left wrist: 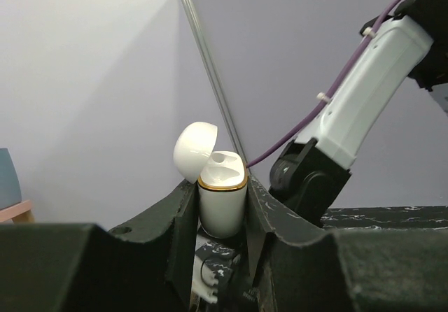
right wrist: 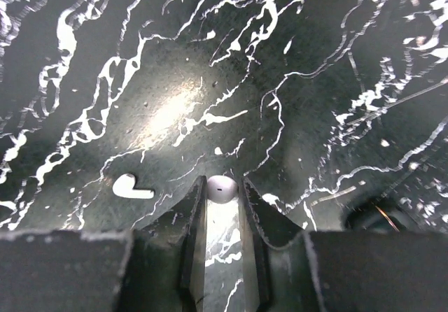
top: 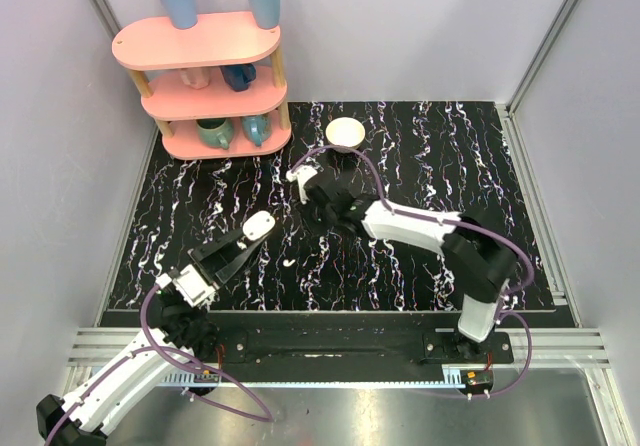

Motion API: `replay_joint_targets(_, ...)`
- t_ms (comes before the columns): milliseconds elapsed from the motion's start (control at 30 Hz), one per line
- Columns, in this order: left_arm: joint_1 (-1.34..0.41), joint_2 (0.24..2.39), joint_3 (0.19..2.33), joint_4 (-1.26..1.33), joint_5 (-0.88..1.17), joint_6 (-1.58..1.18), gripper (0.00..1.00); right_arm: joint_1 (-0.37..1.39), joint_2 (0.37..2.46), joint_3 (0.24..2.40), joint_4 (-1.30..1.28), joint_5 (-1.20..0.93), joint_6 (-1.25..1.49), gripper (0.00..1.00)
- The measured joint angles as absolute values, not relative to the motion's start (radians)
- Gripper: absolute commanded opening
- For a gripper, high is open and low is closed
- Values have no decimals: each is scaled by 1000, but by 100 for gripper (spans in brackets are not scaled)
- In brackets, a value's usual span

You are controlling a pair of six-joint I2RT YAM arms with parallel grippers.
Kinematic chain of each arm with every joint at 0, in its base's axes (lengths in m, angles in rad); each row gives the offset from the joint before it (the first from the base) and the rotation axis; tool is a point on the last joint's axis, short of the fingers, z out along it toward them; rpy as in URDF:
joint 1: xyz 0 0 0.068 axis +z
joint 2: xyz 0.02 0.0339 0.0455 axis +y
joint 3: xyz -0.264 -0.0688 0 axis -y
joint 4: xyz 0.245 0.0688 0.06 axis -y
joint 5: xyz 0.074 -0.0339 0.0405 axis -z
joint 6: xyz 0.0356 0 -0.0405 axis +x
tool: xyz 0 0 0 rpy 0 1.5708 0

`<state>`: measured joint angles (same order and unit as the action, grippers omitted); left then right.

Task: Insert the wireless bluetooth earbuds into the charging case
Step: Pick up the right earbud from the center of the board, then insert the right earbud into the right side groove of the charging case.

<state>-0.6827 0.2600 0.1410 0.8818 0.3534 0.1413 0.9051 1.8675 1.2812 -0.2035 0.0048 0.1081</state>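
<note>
The charging case (left wrist: 222,203) is white with a gold rim, and its lid (left wrist: 194,151) is flipped open. My left gripper (left wrist: 222,186) is shut on it and holds it upright above the table; in the top view the case (top: 258,226) is at the left gripper's (top: 248,236) tip. My right gripper (right wrist: 222,194) points down at the table with its jaws closed on the head of one white earbud (right wrist: 222,188). The second earbud (right wrist: 131,187) lies on the table just left of the right fingers. In the top view the right gripper (top: 310,192) is mid-table, and the loose earbud shows as a small white spot between the grippers.
A small white bowl (top: 345,132) stands behind the right gripper. A pink shelf (top: 205,86) with cups stands at the back left. Grey walls close the black marbled table (top: 450,166) on three sides. The right arm (left wrist: 350,109) looms close to the held case.
</note>
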Motion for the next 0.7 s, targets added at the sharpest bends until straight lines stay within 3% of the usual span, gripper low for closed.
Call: replay_joint_targets(700, -683, 344, 180, 877, 269, 87, 0, 904, 1158, 927, 169, 168, 111, 10)
